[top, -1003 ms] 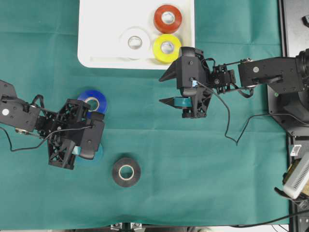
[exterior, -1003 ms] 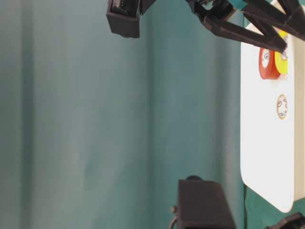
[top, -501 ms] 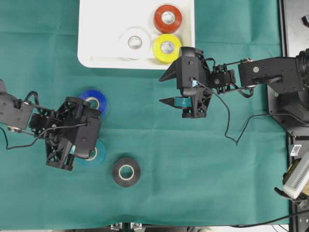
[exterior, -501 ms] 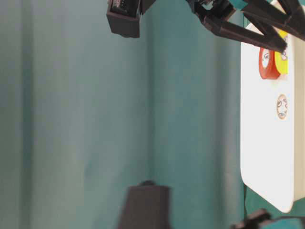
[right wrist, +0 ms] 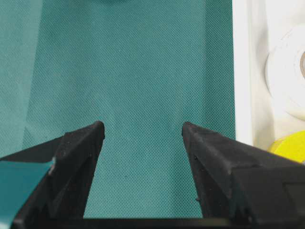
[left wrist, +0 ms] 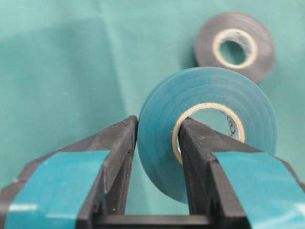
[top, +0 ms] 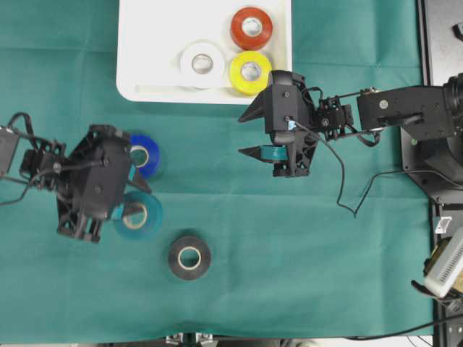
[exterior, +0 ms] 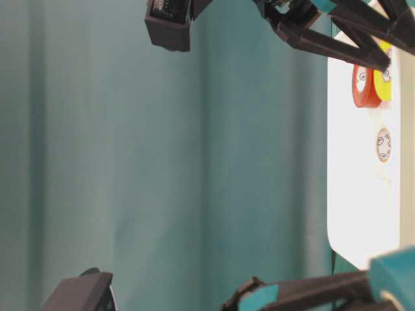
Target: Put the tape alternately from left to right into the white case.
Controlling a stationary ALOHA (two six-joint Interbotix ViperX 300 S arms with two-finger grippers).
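Observation:
My left gripper (left wrist: 157, 129) is shut on the teal tape (left wrist: 162, 143), with one finger inside the core and the other against the outer wall. In the overhead view the left gripper (top: 129, 211) holds the teal tape (top: 141, 217) above the cloth, beside the blue tape (top: 148, 155). The black tape (top: 189, 256) lies flat nearby. The white case (top: 145, 72) holds the white tape (top: 202, 63), the yellow tape (top: 250, 71) and the red-orange tape (top: 251, 27). My right gripper (top: 249, 134) hangs open and empty just below the case's right corner.
A green cloth (top: 289, 253) covers the table. In the right wrist view the case's rim (right wrist: 243, 71) runs along the right side of the open jaws, over bare cloth. Robot bases and cables (top: 434, 144) stand at the right edge.
My left gripper has lifted off the cloth with the teal tape in its grip and swung slightly left. The right arm has not moved.

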